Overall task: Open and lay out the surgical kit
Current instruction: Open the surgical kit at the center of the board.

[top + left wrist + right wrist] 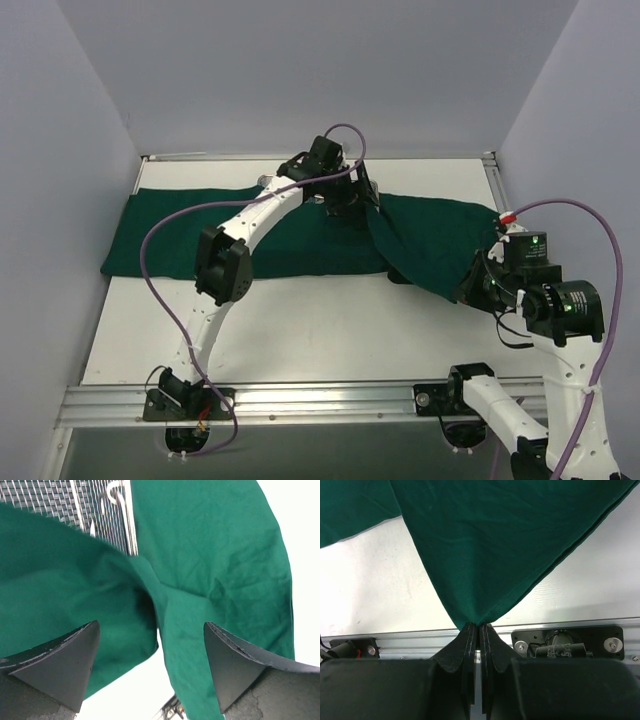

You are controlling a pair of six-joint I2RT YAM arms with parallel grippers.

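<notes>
Unwrapping is judged in hand: the drape, across the overhead view's centre, is pinched at a corner by the right gripper, the left gripper is held wide and empty, and the fold half-covering the mesh tray is to be drawn clear next.

A white tabletop fills the floor of the enclosure. A ribbed aluminium rail runs along its near edge, and a thin metal strip lines the far edge. Plain pale walls stand at the left, back and right.
</notes>
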